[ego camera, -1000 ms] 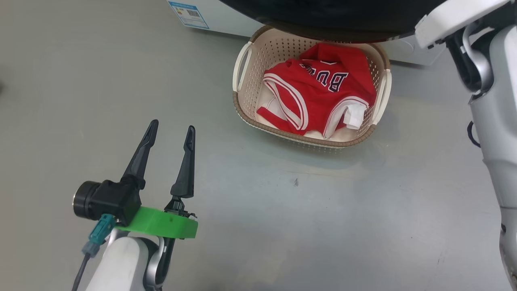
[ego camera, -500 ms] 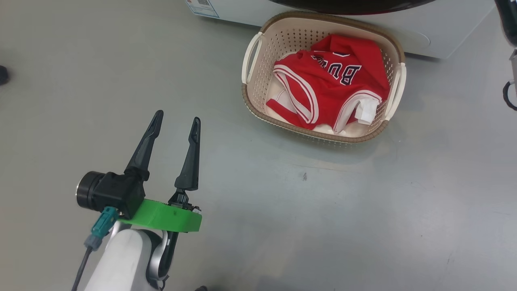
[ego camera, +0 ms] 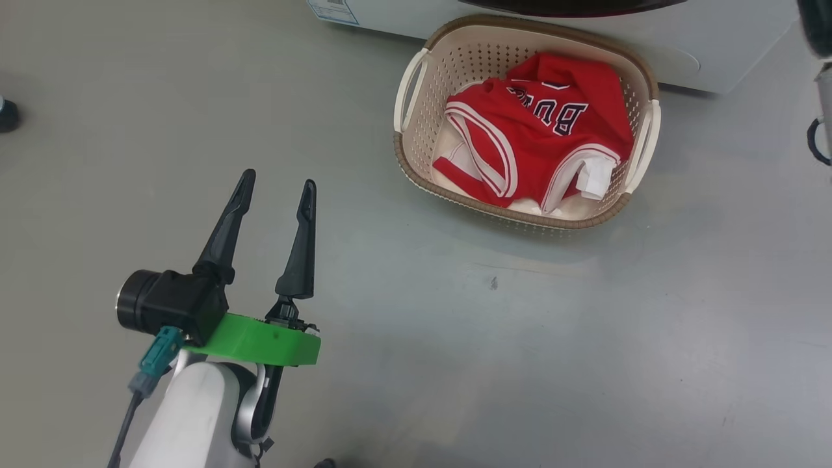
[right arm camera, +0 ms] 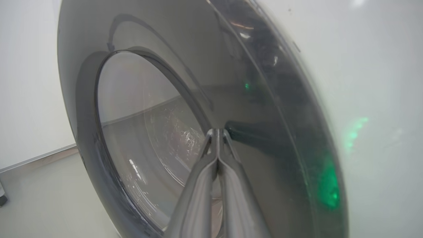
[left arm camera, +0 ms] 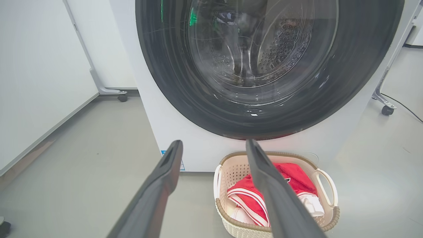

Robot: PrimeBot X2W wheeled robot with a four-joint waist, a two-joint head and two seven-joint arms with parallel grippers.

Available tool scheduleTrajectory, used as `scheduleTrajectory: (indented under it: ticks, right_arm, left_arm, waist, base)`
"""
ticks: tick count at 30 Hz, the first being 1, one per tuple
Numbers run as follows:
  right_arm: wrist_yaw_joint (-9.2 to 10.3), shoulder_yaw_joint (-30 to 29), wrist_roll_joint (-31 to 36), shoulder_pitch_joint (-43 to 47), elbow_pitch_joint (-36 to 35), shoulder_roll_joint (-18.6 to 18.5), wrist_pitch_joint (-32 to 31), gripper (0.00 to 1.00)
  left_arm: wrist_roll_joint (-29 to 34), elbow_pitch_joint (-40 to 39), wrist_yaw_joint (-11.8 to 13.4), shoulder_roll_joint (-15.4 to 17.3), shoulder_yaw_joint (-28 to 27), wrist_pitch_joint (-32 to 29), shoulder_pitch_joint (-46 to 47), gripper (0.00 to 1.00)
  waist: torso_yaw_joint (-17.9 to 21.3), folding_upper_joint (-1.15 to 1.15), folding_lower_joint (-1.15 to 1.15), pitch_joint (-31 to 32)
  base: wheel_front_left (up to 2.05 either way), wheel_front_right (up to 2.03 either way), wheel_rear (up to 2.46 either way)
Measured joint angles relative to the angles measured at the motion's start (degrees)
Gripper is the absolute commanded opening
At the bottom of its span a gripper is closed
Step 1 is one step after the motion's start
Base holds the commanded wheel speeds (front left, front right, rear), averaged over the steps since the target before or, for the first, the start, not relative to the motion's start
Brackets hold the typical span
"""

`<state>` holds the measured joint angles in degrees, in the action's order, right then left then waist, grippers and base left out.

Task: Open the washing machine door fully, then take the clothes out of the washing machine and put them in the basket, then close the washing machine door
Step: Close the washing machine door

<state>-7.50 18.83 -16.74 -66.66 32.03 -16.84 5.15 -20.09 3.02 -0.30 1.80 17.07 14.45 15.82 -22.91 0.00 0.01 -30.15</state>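
Left claw (ego camera: 278, 179) wide open, empty, basket (ego camera: 426, 140) of clothes (ego camera: 539, 149) ahead-right. Right claw (right arm camera: 216, 132) pinched shut, tips at washing machine door (right arm camera: 264, 99).

Test lab, by the look of it: bare grey floor (ego camera: 455, 364), white partition panel (left arm camera: 33, 66) on castors (left arm camera: 123, 97) at nine o'clock of the free-standing washing machine (left arm camera: 158, 132).
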Motion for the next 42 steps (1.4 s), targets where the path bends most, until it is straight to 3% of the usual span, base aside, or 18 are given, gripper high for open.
scheduleTrajectory:
  ticks: [14, 28, 30, 31, 32, 42]
  right_arm:
    - [0.01, 5.2, -3.5, 6.2, 0.6, 2.4, 6.9, 0.00]
    - [0.01, 1.5, -8.0, 23.1, 0.2, 2.7, 8.9, 0.00]
    - [0.01, 1.2, -8.4, 25.6, 0.2, 3.0, 8.9, 0.49]
    - [0.01, 1.1, -8.6, 26.8, 0.2, 3.4, 8.9, 0.84]
    - [0.01, 1.1, -8.7, 28.0, 0.1, 3.7, 8.9, 1.00]
    - [1.16, -1.2, -9.0, 37.0, -4.3, 6.1, 9.3, 1.00]
  left_arm:
    - [0.1, 0.5, 0.1, -0.1, -1.4, 0.0, 0.1, 1.00]
    - [2.0, 2.5, 0.6, 0.1, -3.3, 0.0, -0.8, 1.00]
    - [2.0, 3.0, 0.6, 0.2, -3.6, 0.0, -1.2, 1.00]
    - [2.0, 3.3, 0.6, 0.4, -3.7, 0.0, -1.5, 1.00]
    - [2.1, 3.5, 0.6, 0.6, -3.8, 0.0, -1.8, 1.00]
    - [2.6, 5.7, 0.5, 1.5, -4.0, 0.0, -5.0, 1.00]
  waist:
    - [2.6, 0.00, 0.00, 2.2]
    - [7.4, 0.00, 0.00, 6.7]
    - [8.2, 0.00, 0.00, 7.6]
    - [8.5, 0.00, 0.00, 8.1]
    - [8.9, 0.00, 0.00, 8.6]
    - [12.7, 0.00, 0.00, 13.5]
  base:
    - [0.00, 0.00, 0.00]
    - [0.00, 0.00, 0.00]
    - [0.00, 0.00, 0.00]
    - [0.00, 0.00, 0.00]
    - [0.00, 0.00, 0.00]
    - [0.00, 0.00, 0.00]
